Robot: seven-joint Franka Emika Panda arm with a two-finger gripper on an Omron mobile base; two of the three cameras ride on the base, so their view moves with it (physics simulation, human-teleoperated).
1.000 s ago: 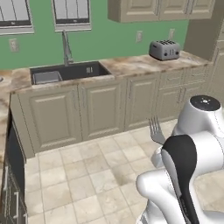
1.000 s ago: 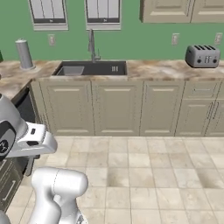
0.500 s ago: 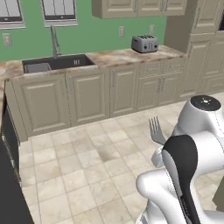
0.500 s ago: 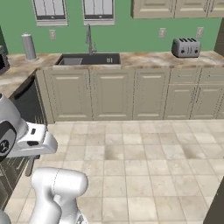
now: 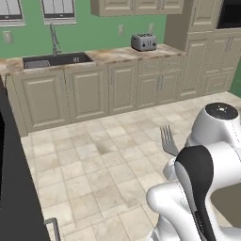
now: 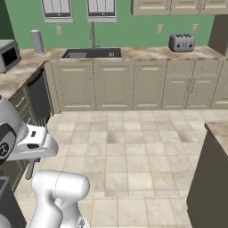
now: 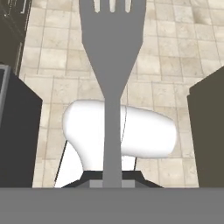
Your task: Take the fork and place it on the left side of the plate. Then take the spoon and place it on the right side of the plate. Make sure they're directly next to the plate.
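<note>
Fork [image 7: 112, 78]: 1 item, grey metal, 4 tines; handle clamped between the nearly closed jaws at the bottom of the hand view, tines pointing away from the hand toward the top edge. In the left base view the fork [image 5: 167, 140] stands tines-up beside the white arm, above the floor.

Gripper [image 7: 112, 177]: jaws narrow, holding the fork by its handle.

Floor [image 6: 133, 151]: beige stone tiles, under and beyond the fork.

Dark cabinet ends: 1 at each side of the hand view, near the robot.

Base cabinets [image 5: 94, 94]: cream panelled doors along the far wall.

Surface [image 5: 117, 54]: marbled stone top over the cabinets.

Sink [image 5: 56, 60]: dark basin set into the surface, tap behind it.

Toaster [image 5: 143, 42]: silver, on the surface, well right of the sink.

Microwave [image 6: 6, 54]: on the left surface run.

Wall [image 6: 133, 22]: green, with 2 windows.
</note>
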